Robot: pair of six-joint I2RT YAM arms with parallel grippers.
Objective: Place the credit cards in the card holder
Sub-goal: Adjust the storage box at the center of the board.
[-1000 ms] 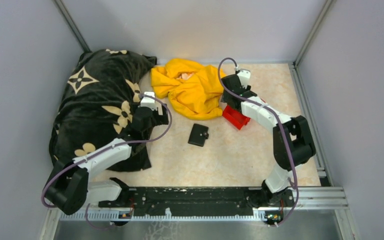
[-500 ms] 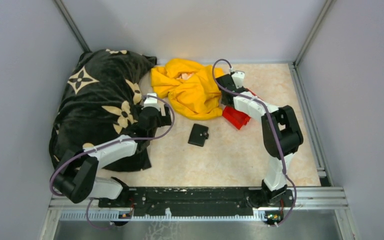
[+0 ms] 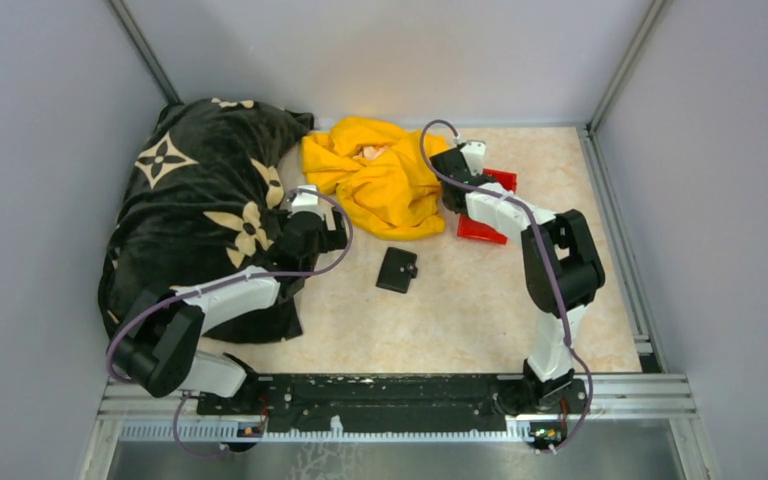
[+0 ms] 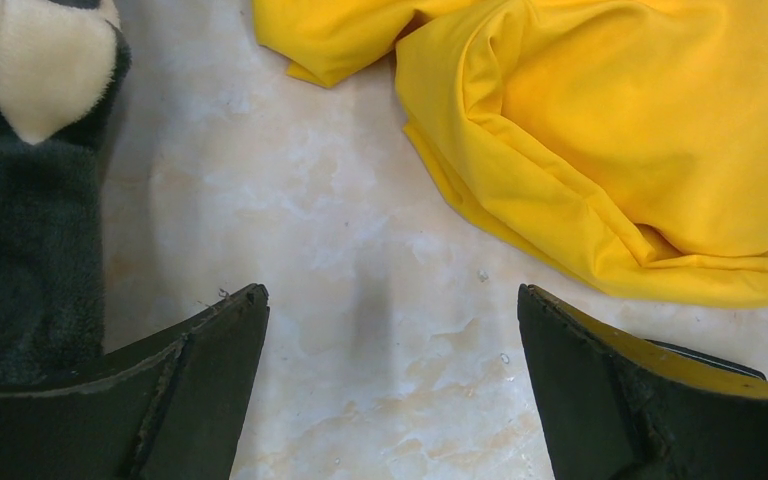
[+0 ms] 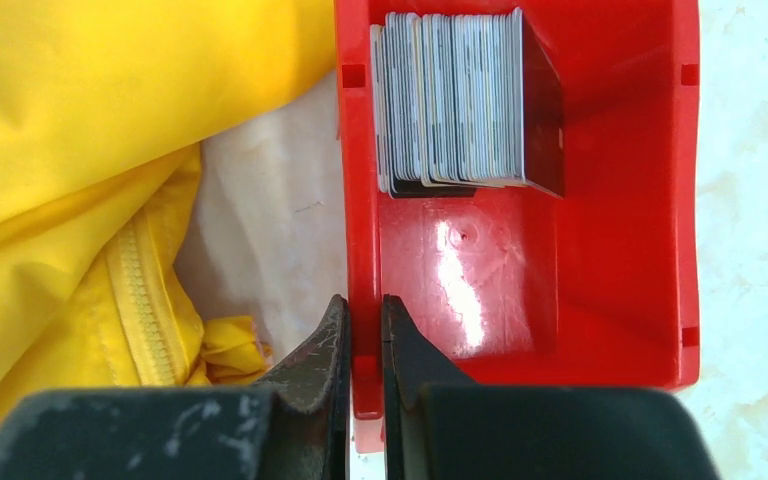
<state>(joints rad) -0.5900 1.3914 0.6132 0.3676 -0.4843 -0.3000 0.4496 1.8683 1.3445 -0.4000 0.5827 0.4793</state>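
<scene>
The credit cards [image 5: 460, 100] stand on edge as a grey-silver stack at the far end of a red plastic bin [image 5: 560, 300]. My right gripper [image 5: 364, 310] is shut on the bin's left wall, one finger inside and one outside. Seen from above, the bin [image 3: 485, 228] sits tilted beside the right gripper [image 3: 457, 192]. The card holder [image 3: 397, 269], a small black folded wallet, lies closed on the table's middle. My left gripper [image 4: 390, 300] hangs open over bare table, nothing between its fingers, left of the card holder [image 4: 705, 352], whose corner peeks behind the right finger.
A yellow jacket [image 3: 385, 185] lies crumpled at the back, touching the bin's left side [image 5: 80, 150]. A black blanket with cream flowers [image 3: 195, 190] covers the left side, under the left arm. Walls and metal rails enclose the table.
The right gripper has closed on the bin's left wall, and the bin has swung round and tipped towards the back right. The left arm has shifted slightly right.
</scene>
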